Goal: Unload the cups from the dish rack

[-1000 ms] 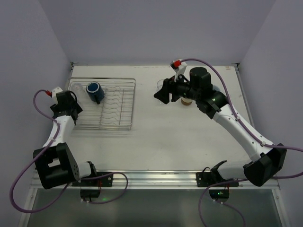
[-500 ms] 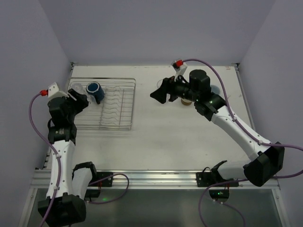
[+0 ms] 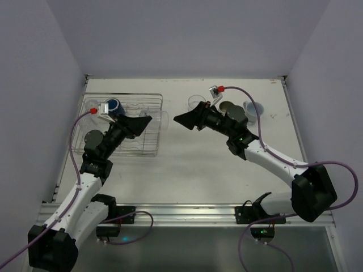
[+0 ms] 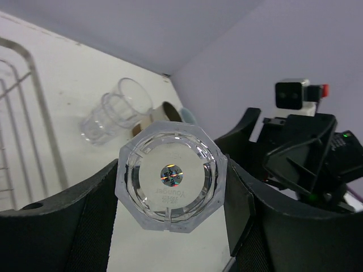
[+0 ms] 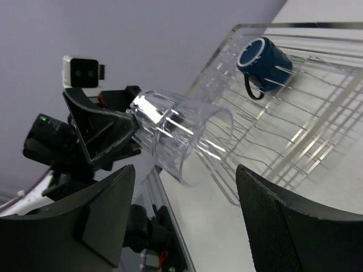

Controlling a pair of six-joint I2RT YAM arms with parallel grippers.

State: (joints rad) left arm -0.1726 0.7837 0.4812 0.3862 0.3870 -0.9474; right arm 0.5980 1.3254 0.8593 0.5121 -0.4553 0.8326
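Over table (image 3: 198,164): tumbler (image 4: 171,175) gripped in left hand (image 3: 144,120) (sideways).

A white table (image 3: 198,170) fills the floor of the space. A plain pale lilac back wall (image 3: 187,34) rises from its far edge. A left wall (image 3: 34,85) and a right wall (image 3: 334,68) of the same colour stand along its side edges. A silver metal rail (image 3: 187,211) runs along the near edge, with a dark greenish panel (image 3: 187,249) below it. The light is soft and even, and shadows on the tabletop are faint.
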